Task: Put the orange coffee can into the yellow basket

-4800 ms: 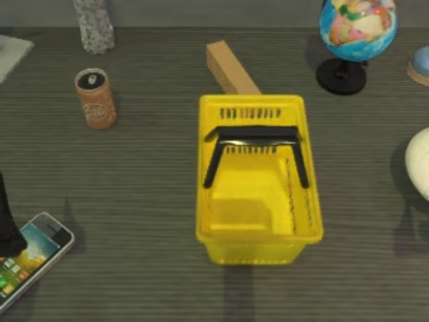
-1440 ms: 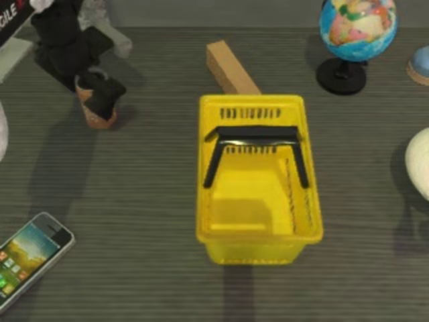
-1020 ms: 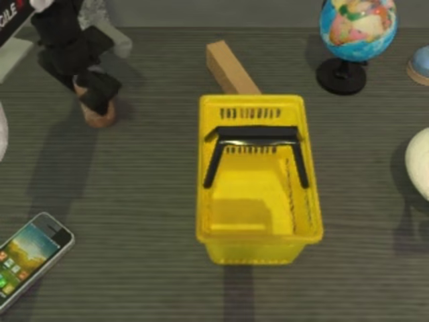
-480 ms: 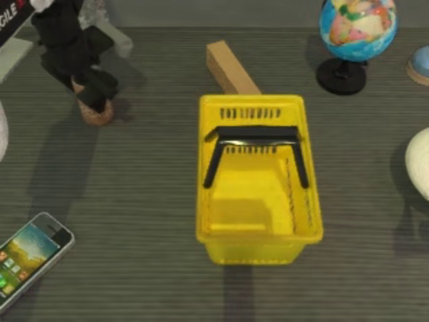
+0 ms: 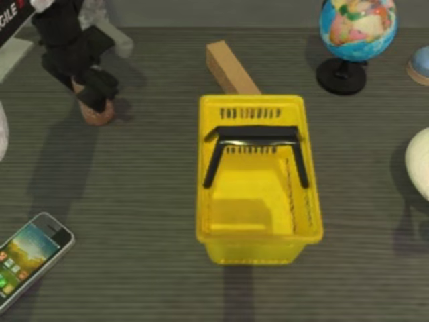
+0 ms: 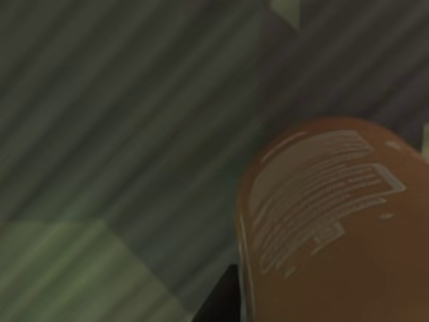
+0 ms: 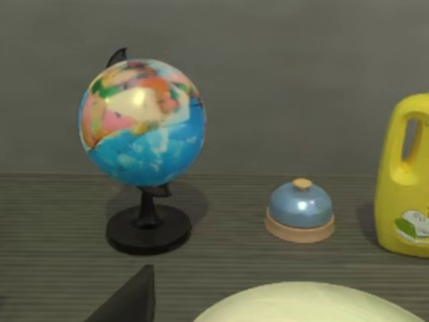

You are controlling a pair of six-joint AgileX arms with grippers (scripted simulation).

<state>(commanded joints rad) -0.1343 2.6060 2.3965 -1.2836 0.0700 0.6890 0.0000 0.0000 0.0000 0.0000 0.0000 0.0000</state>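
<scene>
Meanwhile, almost nothing has shifted over the last half second: our left gripper (image 5: 94, 94) stays planted over the orange coffee can (image 5: 98, 115) at the table's far left, and the can's visible base sits where it did. Since nearly five seconds back the change is large, for then the can stood uncovered and our left arm was only a dark sliver at the left edge.

From above, the black gripper hides most of the can, leaving just a curved orange-brown strip at its lower edge, so we cannot tell there whether the fingers press the can's sides. The left wrist view shows the can's wall (image 6: 335, 228) at very close range in its lower right, and no fingertip shows clearly there either. We cannot tell whether the can rests on the table or is lifted.

The yellow basket (image 5: 208, 221) stands at the table's centre, well apart from the can, its black handle (image 5: 255, 134) folded across the opening. A wooden block (image 5: 228, 67) touches its far rim.

Pale printed lines on the can are too blurred to read. White letters on our left arm (image 5: 13, 13) are cut off by the frame edge.

Our right gripper is out of the top view; its wrist camera faces a globe (image 7: 142, 124), a bell (image 7: 300, 209) and a yellow jug (image 7: 405, 181).
</scene>
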